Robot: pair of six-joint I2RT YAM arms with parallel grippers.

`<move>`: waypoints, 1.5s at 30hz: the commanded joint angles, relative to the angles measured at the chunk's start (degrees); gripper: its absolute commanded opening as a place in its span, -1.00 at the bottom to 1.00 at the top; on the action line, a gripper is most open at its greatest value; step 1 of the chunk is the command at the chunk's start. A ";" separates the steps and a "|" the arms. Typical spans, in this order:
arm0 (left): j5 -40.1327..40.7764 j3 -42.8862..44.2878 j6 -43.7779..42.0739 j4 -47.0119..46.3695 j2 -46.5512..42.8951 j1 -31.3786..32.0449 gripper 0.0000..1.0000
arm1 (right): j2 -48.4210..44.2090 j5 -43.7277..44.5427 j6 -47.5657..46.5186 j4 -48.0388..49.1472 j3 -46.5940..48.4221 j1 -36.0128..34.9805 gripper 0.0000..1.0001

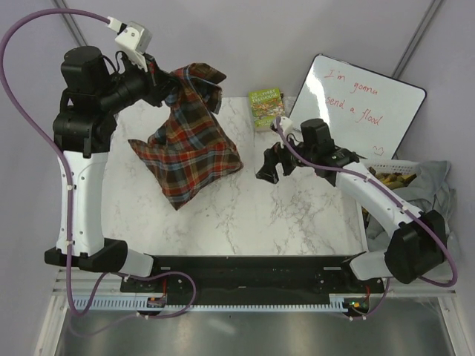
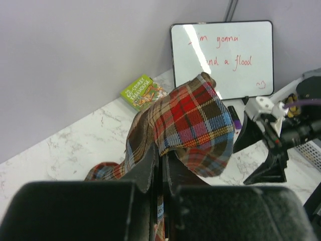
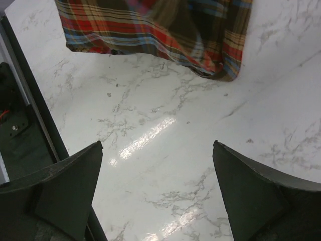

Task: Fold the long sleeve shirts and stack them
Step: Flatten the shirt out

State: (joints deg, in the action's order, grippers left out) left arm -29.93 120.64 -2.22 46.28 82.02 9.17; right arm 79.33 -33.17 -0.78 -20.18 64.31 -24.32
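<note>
Top view: plaid flannel shirt [image 1: 189,144] well left of whiteboard [image 1: 356,104], top lifted, lower hem on counter [image 1: 245,215]. Left gripper [image 1: 169,85] jaws pinched shut on bunched top. Right gripper [image 1: 269,169] near whiteboard's near edge, jaws fully spread, holding nothing.

Left wrist view: cloth clamped; loose fold flops toward whiteboard.

Right wrist view: bare counter between jaws, hem ahead, apart.

Likely light, limp, bunches easily; best hold is hem corner.
</note>
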 commanded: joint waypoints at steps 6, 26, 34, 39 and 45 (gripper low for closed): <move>-1.09 2.41 4.15 -5.32 -0.72 0.06 -0.96 | 7.58 2.04 -9.25 12.44 16.00 -7.14 0.96; 23.25 -21.47 6.96 -7.34 -15.10 -5.64 -0.94 | 9.81 -4.62 -19.14 -0.52 29.91 -1.18 -1.00; 4.82 -50.98 -12.09 -4.63 -34.27 -6.80 -0.85 | -9.88 -5.68 -43.91 -25.94 8.84 -1.61 -1.00; 8.65 -60.24 -16.06 0.12 -39.12 -6.80 -0.96 | -17.96 -0.42 -52.48 -32.02 -7.16 -9.58 -1.00; 12.62 -67.11 -16.24 -3.39 -39.22 -6.88 -0.55 | -18.26 8.29 -58.98 -31.92 -15.97 -14.70 -1.00</move>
State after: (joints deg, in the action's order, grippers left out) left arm -25.41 54.76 -13.85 47.48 41.98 3.64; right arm 62.17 -33.08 -51.62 -44.84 51.22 -37.91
